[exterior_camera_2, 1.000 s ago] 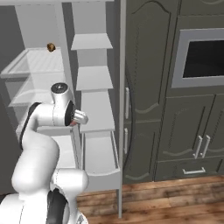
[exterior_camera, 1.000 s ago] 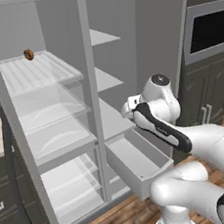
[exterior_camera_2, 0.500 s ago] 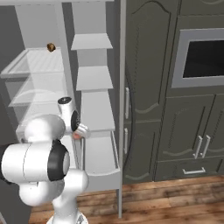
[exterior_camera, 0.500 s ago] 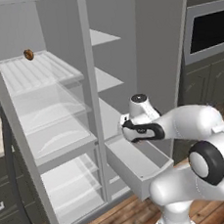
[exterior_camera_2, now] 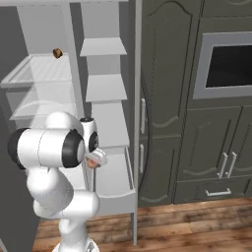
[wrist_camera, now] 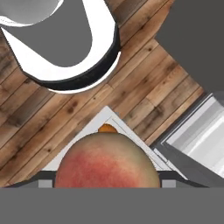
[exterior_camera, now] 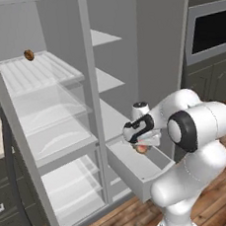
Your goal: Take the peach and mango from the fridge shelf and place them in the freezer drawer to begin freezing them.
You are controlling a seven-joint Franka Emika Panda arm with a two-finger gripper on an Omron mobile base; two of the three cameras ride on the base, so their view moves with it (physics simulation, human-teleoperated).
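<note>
Seen from the left base view, the peach [exterior_camera: 141,149] is clamped in the gripper [exterior_camera: 142,148] above the open freezer drawer [exterior_camera: 136,171]; the mango [exterior_camera: 29,55] lies on the fridge shelf [exterior_camera: 36,71]. From the right base view, the same grip is shown. By the hand view, wooden floor [wrist_camera: 144,87] is seen beyond the peach.

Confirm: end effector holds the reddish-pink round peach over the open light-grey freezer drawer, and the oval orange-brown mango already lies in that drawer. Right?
Not quite. The oval orange-brown mango is not in the drawer; the left base view shows it on the ribbed translucent white fridge shelf. The rest holds: the end effector holds the reddish-pink round peach over the open light-grey freezer drawer.
</note>
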